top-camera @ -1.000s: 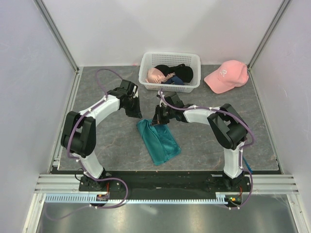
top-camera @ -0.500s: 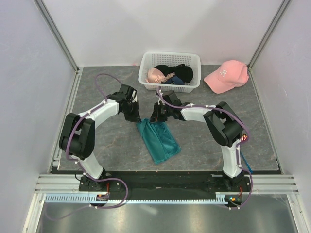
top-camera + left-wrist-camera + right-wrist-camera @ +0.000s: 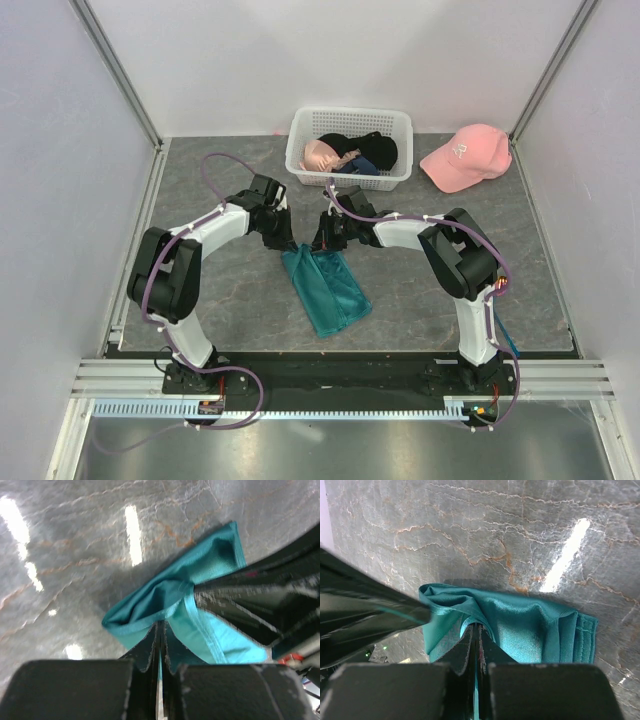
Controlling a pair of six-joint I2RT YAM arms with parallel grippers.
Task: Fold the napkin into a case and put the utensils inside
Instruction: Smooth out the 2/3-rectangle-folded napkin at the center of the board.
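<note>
The teal napkin (image 3: 325, 290) lies folded into an oblong on the grey table, slanting from upper left to lower right. My left gripper (image 3: 285, 247) is shut just over its far left corner; in the left wrist view the gripper (image 3: 161, 625) is over a teal hem of the napkin (image 3: 150, 600), holding nothing. My right gripper (image 3: 322, 246) is shut on the far edge beside it; in the right wrist view the gripper (image 3: 476, 626) pinches a puckered fold of the napkin (image 3: 530, 625). The two grippers stand close together. No utensils show in any view.
A white lattice basket (image 3: 397, 125) with black and pink garments stands just behind the grippers. A pink cap (image 3: 465, 156) lies at the back right. Metal rails run along the left, right and near edges of the table.
My left gripper came down slightly over the napkin's far left corner, still shut. The right gripper shifted slightly left, still pinching the cloth.
</note>
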